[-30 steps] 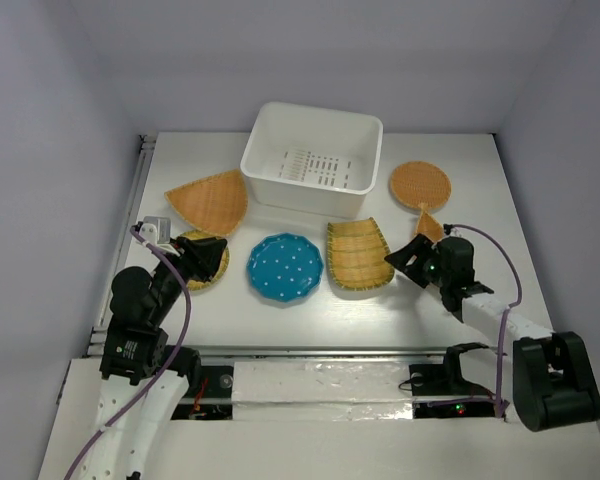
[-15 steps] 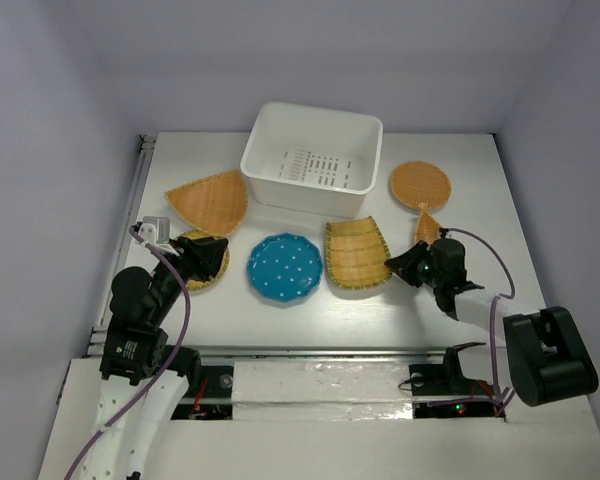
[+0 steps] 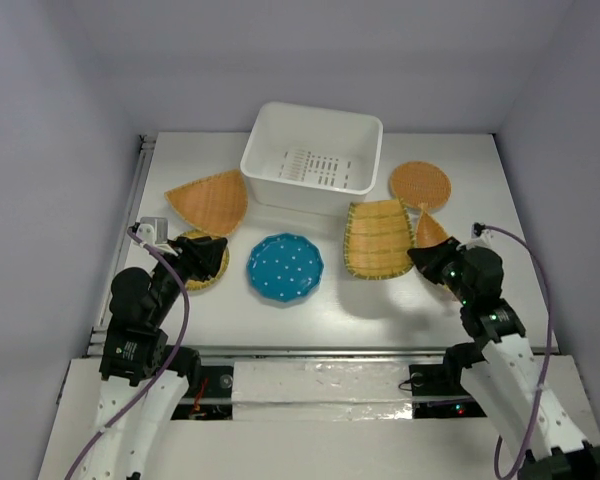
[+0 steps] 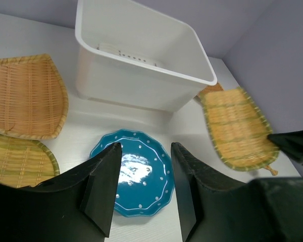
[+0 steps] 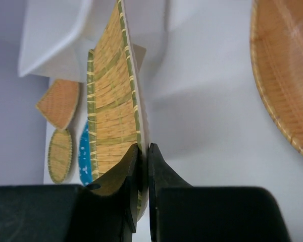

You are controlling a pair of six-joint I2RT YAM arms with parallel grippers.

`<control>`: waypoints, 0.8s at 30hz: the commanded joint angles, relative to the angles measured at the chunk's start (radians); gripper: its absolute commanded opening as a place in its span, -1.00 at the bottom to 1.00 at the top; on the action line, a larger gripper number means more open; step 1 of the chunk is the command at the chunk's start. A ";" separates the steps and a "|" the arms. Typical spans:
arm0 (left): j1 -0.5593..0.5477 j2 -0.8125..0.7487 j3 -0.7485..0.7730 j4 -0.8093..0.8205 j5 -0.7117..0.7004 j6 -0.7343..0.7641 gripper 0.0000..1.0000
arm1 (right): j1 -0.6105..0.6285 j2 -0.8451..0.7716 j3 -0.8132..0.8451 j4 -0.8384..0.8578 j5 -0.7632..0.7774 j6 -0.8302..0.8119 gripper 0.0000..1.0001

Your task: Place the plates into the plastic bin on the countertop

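Note:
My right gripper (image 3: pixel 416 257) is shut on the near right edge of a squarish woven plate (image 3: pixel 378 238), which hangs tilted above the countertop (image 3: pixel 310 310); in the right wrist view the jaws (image 5: pixel 143 148) pinch its rim (image 5: pixel 111 101). The white plastic bin (image 3: pixel 310 195) stands behind it, with no plate inside. A teal dotted plate (image 3: pixel 285 267) lies flat in the middle. My left gripper (image 3: pixel 212 255) hovers open over a small woven plate (image 3: pixel 202 281), with the teal plate (image 4: pixel 141 171) seen between its fingers (image 4: pixel 103 186).
A fan-shaped woven plate (image 3: pixel 210 202) lies left of the bin. A round woven plate (image 3: pixel 419 184) and a small leaf-shaped one (image 3: pixel 430 228) lie at the right. A metal rail (image 3: pixel 138 200) runs along the left edge.
The right gripper shut on the squarish woven plate's edge and raised it, tilting it toward the bin, as the arm drew back to the right. The left jaws opened a little wider.

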 commanded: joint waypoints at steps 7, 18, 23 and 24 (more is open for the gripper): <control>-0.004 -0.014 -0.004 0.026 -0.026 -0.010 -0.14 | 0.004 0.108 0.397 0.049 -0.132 -0.137 -1.00; -0.004 -0.026 -0.005 0.030 -0.024 -0.010 -0.11 | 0.004 0.639 0.770 0.288 -0.135 -0.208 -1.00; -0.004 -0.034 -0.007 0.030 -0.026 -0.010 -0.10 | 0.004 0.936 0.972 0.328 -0.124 -0.210 -1.00; -0.004 -0.034 -0.007 0.029 -0.027 -0.011 -0.10 | 0.004 0.979 1.006 0.301 -0.123 -0.211 -1.00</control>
